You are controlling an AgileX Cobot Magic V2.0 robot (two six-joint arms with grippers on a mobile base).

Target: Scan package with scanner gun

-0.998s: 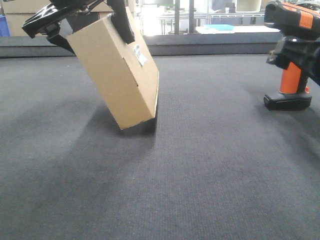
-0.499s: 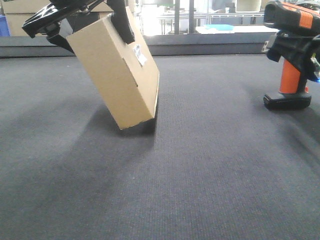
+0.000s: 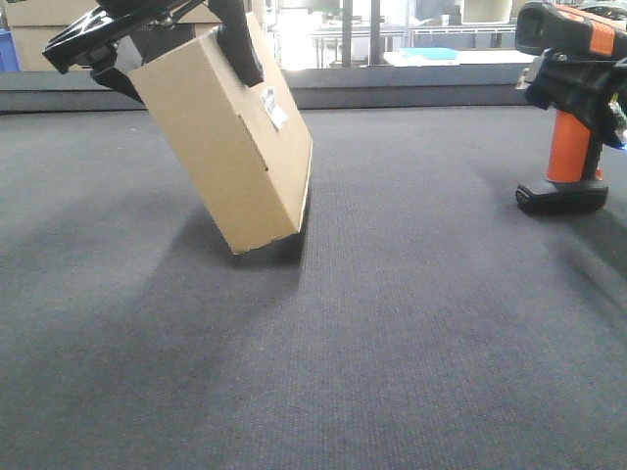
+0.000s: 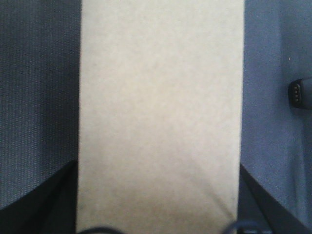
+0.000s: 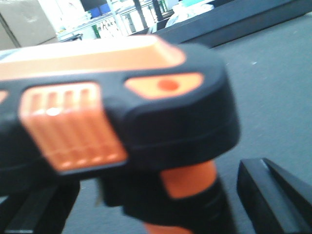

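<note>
Two tools: left tool (image 3: 172, 55) pinches the tilted package (image 3: 220, 157), label (image 3: 273, 108) facing rightward to the scanner gun (image 3: 573, 147); right tool (image 3: 588, 93), open at the scanner gun, holds nothing.

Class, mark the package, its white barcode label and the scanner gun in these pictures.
package (image 3: 211, 157): front view, middle of the brown face toward the camera.
barcode label (image 3: 274, 108): front view, centre of the white sticker.
scanner gun (image 3: 570, 147): front view, orange handle.
</note>
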